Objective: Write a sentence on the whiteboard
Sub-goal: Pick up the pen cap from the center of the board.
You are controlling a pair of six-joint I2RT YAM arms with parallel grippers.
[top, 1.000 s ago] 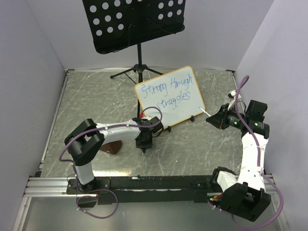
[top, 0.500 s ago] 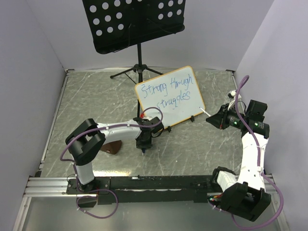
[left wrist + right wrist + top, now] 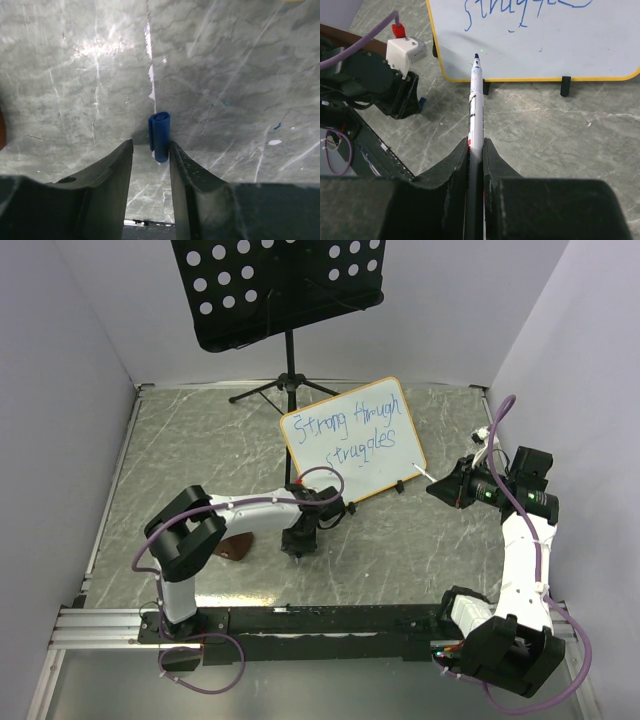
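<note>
The whiteboard stands tilted at the table's centre with the sentence in blue marker on it; its lower part shows in the right wrist view. My right gripper is shut on a white marker, whose uncapped tip points at the board's lower right edge, just off it. My left gripper points down at the table in front of the board. Its jaws stand a little apart around a blue marker cap, which touches the right finger only.
A black perforated music stand on a tripod stands behind the board. A brown object lies by the left arm. Grey walls close the left, right and back sides. A metal rail runs along the near edge.
My left gripper has shifted slightly sideways and the cap no longer pokes out below it in the top view. The right arm and marker have barely moved.
</note>
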